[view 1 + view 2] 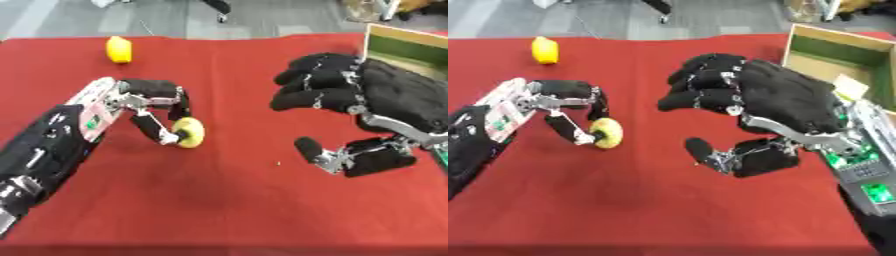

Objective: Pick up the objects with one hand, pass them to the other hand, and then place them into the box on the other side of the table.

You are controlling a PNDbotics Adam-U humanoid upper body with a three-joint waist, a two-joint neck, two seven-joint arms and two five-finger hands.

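My left hand [156, 102] comes in from the lower left and pinches a small yellow round object [189, 132] between its curled fingers and thumb, just above the red cloth [227, 200]. My right hand [745, 100] hovers to the right of it, fingers spread and thumb [706, 151] held out below, nothing in it; a gap of cloth separates it from the yellow object. A second yellow object [119, 49] lies on the cloth at the far left. The box [842, 55], with cardboard walls and a green inside, stands at the far right corner, partly hidden by my right hand.
The red cloth covers the whole table, its far edge meeting a grey floor [175, 17]. Black legs of some furniture [219, 7] show beyond the far edge.
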